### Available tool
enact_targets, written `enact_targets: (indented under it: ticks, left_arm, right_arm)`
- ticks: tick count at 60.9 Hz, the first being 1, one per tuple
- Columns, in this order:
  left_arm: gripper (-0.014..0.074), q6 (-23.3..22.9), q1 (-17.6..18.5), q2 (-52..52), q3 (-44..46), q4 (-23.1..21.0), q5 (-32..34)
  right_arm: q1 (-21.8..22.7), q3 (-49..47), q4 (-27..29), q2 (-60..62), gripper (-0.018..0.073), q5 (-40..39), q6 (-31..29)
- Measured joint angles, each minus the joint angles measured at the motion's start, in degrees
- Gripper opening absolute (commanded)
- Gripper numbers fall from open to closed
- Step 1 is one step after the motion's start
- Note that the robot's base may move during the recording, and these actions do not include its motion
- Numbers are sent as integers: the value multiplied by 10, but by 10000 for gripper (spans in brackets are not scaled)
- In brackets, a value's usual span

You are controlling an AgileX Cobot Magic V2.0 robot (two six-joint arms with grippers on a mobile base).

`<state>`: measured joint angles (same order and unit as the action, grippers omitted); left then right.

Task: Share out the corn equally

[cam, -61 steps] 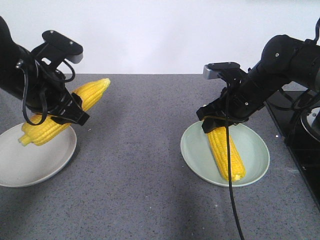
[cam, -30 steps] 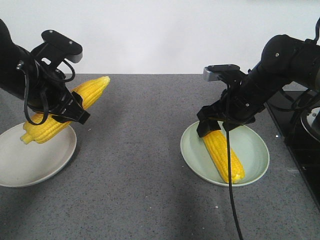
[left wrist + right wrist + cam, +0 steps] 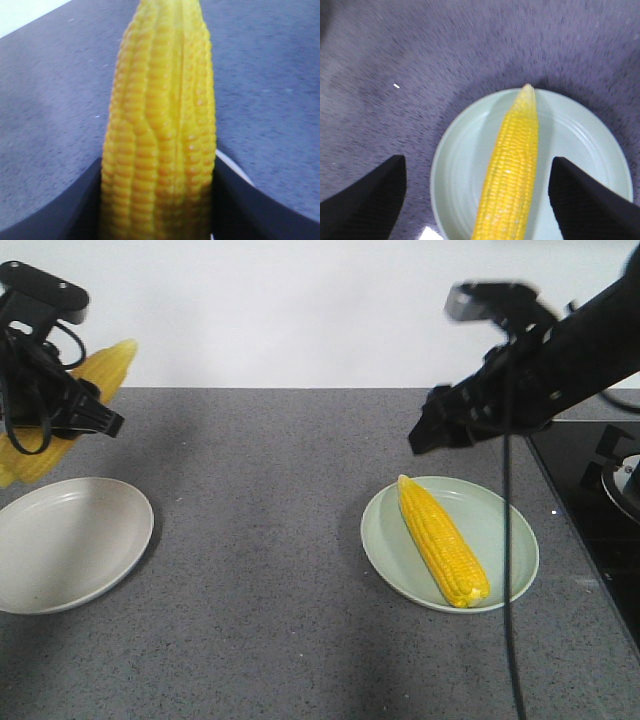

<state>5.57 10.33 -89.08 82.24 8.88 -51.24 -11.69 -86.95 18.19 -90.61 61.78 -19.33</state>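
— Where are the cobs?

— One corn cob (image 3: 443, 541) lies loose in the pale green plate (image 3: 510, 530) toward the bench's (image 3: 270, 570) right side, its pointed tip toward the far rim, its blunt end at the near rim. The other corn cob (image 3: 100, 370) is in the air at the bench's far left edge, tilted, tip up and to the right.

— What has hold of it?

— My left pincer (image 3: 70, 405) is clamped across its middle; in my wrist view the cob (image 3: 160, 130) fills the gap between both jaws. It hangs above and behind the white plate (image 3: 70, 540), which sits at the left edge.

— And your right pincer?

— My right pincer (image 3: 440, 430) is spread wide, gripping nothing, hovering above the green plate's far-left rim, clear of the cob below.
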Motion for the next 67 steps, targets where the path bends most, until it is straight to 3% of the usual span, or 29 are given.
enact_targets:
  ticks: [11, 25, 38, 67]
  left_arm:
    - [-6, -4, -33, -41, 0, 0, -19]
    - [-6, -4, -38, -108, -1, -23, -54]
    - [-6, -5, -38, -134, -1, -45, -78]
    - [34, -5, -38, -142, -1, -47, -119]
  right_arm:
    - [0, 0, 16, 96, 513, 0, 0]
    - [0, 0, 17, 175, 486, 0, 0]
    - [0, 0, 17, 191, 483, 3, 0]
    - [0, 0, 17, 191, 483, 17, 2]
